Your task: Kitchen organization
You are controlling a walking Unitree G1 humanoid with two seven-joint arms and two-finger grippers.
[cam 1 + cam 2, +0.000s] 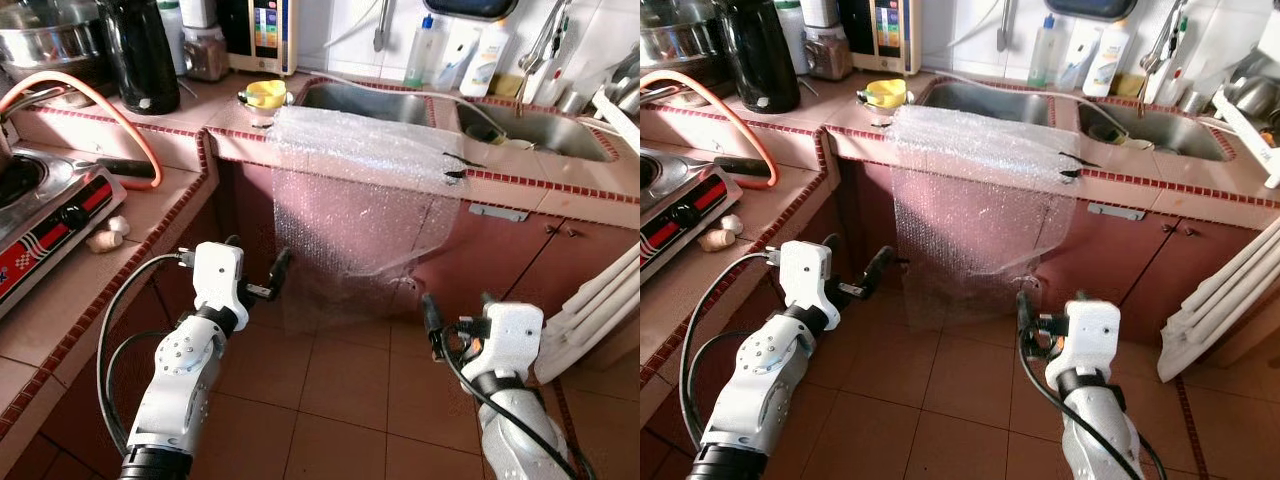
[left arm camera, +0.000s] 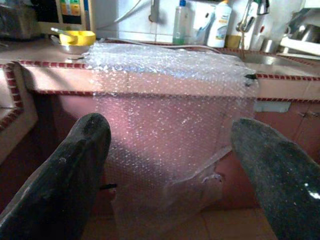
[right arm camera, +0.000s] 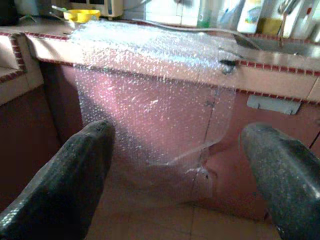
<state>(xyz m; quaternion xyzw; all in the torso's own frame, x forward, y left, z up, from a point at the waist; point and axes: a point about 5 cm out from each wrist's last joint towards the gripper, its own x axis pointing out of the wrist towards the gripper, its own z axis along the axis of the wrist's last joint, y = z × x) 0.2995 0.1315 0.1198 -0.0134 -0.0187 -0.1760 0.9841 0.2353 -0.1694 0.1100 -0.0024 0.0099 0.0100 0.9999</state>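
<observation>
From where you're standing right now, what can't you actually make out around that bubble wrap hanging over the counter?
- Cabinet front behind the bubble wrap: blurred by the sheet, both eye views.
- Sink basin's inside: hidden by its near rim.
- Labels on the bottles: too small.
- Stove: cut off by the left edge.
- Left gripper and right gripper hang open, short of the sheet; the gap can't be judged.

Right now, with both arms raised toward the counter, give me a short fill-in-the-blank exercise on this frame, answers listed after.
1. The bubble wrap hangs over the counter edge in front of the ____.
2. The yellow bowl sits on the counter beside the sheet's ____ end, by the robot's sides.
3. The left gripper and the right gripper both have their fingers ____.
4. The orange hose curves above the ____.

Answers: sink; left; open; stove
</observation>
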